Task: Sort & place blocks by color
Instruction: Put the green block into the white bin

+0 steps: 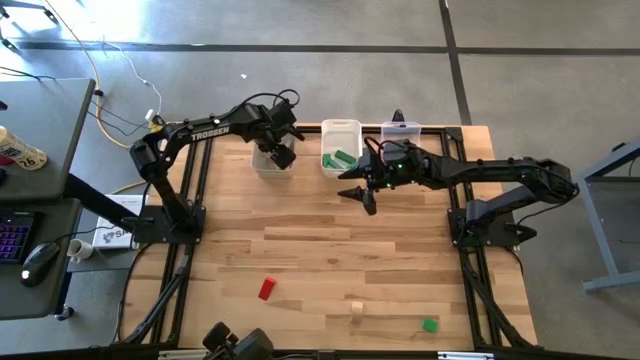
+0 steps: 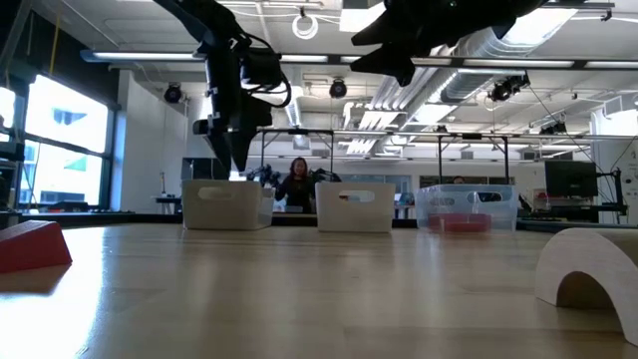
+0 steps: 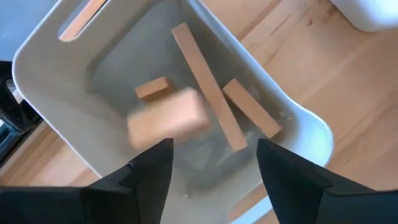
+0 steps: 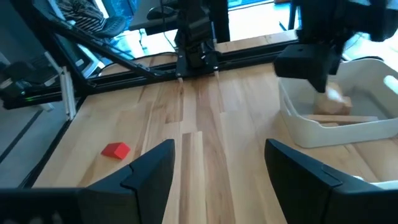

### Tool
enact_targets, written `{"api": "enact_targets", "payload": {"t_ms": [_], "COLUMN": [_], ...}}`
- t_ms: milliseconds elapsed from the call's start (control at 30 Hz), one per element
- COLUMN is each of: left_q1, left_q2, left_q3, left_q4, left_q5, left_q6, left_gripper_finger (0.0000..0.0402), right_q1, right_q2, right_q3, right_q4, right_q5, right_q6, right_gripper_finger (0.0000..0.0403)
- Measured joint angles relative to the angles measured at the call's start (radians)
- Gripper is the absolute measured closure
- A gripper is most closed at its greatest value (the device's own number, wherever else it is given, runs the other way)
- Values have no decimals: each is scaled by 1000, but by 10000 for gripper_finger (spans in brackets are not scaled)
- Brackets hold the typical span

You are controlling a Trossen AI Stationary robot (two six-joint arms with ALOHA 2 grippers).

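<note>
My left gripper (image 1: 280, 150) (image 3: 214, 146) points down over the left white bin (image 3: 37, 62), open. A tan block (image 3: 168, 121) shows blurred just below its fingers, inside the bin and apart from them; the right wrist view has it (image 4: 339, 99) under that gripper. On the bin's floor lie a long tan plank (image 3: 208, 87), a tan bar (image 3: 252, 109) and a small tan piece (image 3: 152, 88). My right gripper (image 1: 362, 195) (image 4: 221, 155) hovers open in front of the middle bin (image 1: 340, 145), holding nothing.
The middle bin holds green blocks (image 1: 343, 158); a translucent bin (image 1: 400, 130) stands to its right. Near the front edge lie a red block (image 1: 266, 289), a tan arch (image 1: 357, 309) and a green block (image 1: 430, 325). A person (image 2: 297, 184) sits beyond the table.
</note>
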Motion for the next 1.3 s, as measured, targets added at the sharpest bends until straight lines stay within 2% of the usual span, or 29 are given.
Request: {"api": "enact_targets", "payload": {"t_ms": [367,533,733,1067,1300], "left_q1": [-36,-111,-242,-447,-573], "left_q2": [-135,-211,-255,-293,-321], "left_q3": [0,0,1,1,1], "left_q4": [-8,-6,-2,-5,-18], "left_q5": [-6,1,-7,2,-1], "left_q6": [-3,-54,-71,-61,-111], "left_gripper_finger": [181,181,181,181,181], "right_q1": [54,85,154,328,468], "right_q2": [0,0,0,0,0], "right_q3": [0,0,0,0,0], "right_q4": [-15,-39,-100,-226,-396], "right_q5": [13,16,68,195,165], "right_q6": [12,28,70,369,673], "right_gripper_finger": [167,167,167,167,167]}}
